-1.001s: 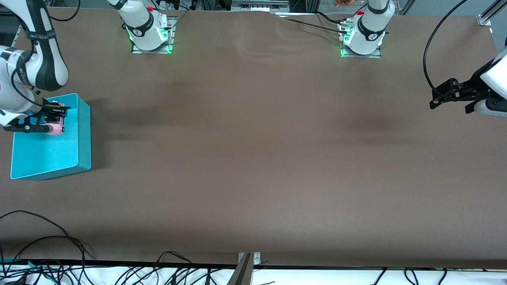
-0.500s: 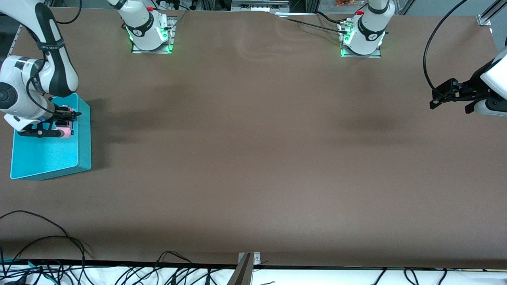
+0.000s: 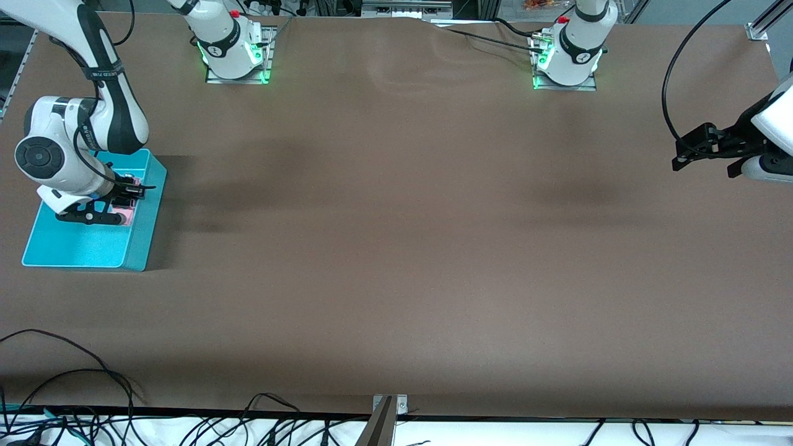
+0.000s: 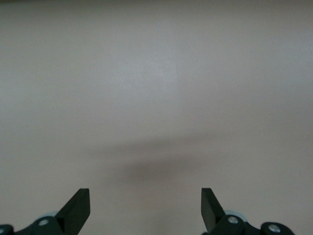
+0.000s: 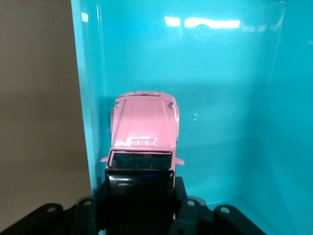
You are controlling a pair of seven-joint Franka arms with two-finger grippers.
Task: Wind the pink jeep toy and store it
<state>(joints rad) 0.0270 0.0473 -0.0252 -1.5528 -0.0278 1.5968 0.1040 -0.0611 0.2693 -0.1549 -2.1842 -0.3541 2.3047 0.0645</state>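
Your right gripper [image 3: 127, 192] is clamped on the jeep [image 5: 144, 132], held low inside the bin [image 3: 80, 248] beside one wall. Your left gripper [image 4: 145, 211] waits, jaws apart, over the bare brown table [image 3: 396, 248]. Cables [image 3: 93, 415] trail along the edge nearest the front camera.

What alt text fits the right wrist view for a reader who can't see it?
The right gripper is shut on the black rear of the pink jeep toy, holding it inside the turquoise bin close to one wall. Brown table shows outside that wall.
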